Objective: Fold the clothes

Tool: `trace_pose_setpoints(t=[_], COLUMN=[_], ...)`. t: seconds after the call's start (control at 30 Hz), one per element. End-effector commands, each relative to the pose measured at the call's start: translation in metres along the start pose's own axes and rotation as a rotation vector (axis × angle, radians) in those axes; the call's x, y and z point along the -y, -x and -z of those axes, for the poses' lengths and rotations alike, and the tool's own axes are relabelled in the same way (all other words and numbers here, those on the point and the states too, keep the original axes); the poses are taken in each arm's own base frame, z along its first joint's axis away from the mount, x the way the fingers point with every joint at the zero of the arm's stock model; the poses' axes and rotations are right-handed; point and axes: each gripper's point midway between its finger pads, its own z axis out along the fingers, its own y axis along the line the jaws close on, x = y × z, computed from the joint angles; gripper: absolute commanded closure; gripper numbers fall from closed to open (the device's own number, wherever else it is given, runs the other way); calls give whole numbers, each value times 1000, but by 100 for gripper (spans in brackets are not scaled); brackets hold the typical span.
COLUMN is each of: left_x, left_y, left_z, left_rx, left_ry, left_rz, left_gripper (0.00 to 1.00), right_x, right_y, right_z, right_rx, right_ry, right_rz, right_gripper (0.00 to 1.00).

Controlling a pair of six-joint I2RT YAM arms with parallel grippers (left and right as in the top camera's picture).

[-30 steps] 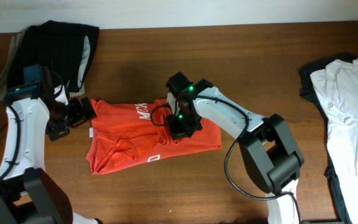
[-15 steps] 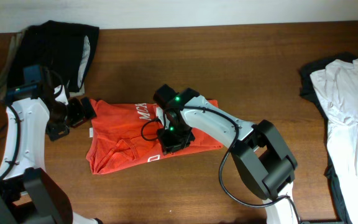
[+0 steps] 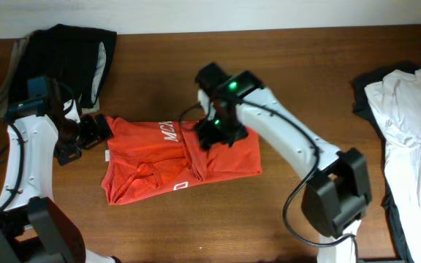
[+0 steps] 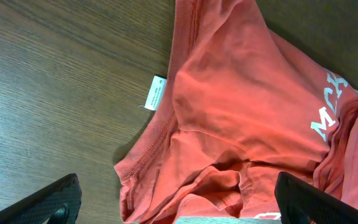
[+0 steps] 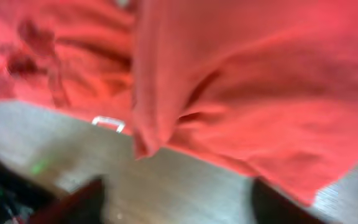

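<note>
**Pulled back from the shirt's middle: right gripper (image 3: pixel 214 135) lets go**

Since a moment ago the arm has moved up to the 1 o'clock part of the red-orange T-shirt (image 3: pixel 152 164). Its fingers are now spread with nothing between them. The T-shirt lies mostly flat on the table (image 3: pixel 305 73), left of centre. The left gripper (image 3: pixel 93 135) stays wide open and empty, just beside the shirt's 9 o'clock edge.

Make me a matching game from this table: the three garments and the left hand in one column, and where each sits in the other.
1. red shirt
2. black garment
3. white garment
4. left hand

A. far right of the table
B. top-left corner of the overhead view
C. middle of the table
D. open, at the red shirt's left edge

Pairs: 1-C, 2-B, 3-A, 4-D
</note>
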Motion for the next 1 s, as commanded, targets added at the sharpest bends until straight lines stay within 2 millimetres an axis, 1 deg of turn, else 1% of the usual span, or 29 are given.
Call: trace_pose_setpoints(t=[0.0,0.07,0.1,0.2,0.3,0.37,0.43,0.47,0.57,0.63,0.67,0.73,0.77,0.8,0.87,0.9,0.97], left_x=[4,4,4,4,4,4,4,4,4,3,3,3,3,3,3,3,3], left_y=[1,1,1,1,1,1,1,1,1,0,0,0,0,0,0,0,0], left_z=[2,2,2,2,2,2,2,2,2,2,2,2,2,2,2,2,2], left_rx=[5,6,6,5,5,5,6,6,5,2,1,0,1,1,1,1,2], left_ry=[-13,-13,-13,-13,-13,-13,-13,-13,-13,-13,-12,-12,-12,-12,-12,-12,-12], left_rz=[-2,-2,-2,-2,-2,-2,-2,-2,-2,-1,-1,-1,-1,-1,-1,-1,-2], left_gripper=[1,1,1,1,1,1,1,1,1,1,1,1,1,1,1,1,1], right_x=[35,39,39,23,11,2,-15,-18,-44,-53,-61,-67,-68,-68,-63,-62,-63], right_y=[3,1,1,-5,-14,-18,-19,-18,-16,-15,-14,-12,-12,-10,-5,0,10], right_z=[-9,-23,-30,-55,-78,-87,-93,-96,-112,-120,-128,-133,-132,-127,-110,-98,-61], right_rx=[-11,-40,-51,-88,-128,-138,-140,-138,-123,-116,-108,-98,-95,-90,-71,-51,9], right_ry=[-36,-2,22,116,147,150,178,179,201,210,218,222,223,220,179,160,120], right_rz=[-61,-84,-90,-85,-67,-50,-28,-24,7,25,37,49,58,71,86,103,155], right_gripper=[71,93,96,96,96,96,96,96,95,95,95,96,96,96,96,96,96])
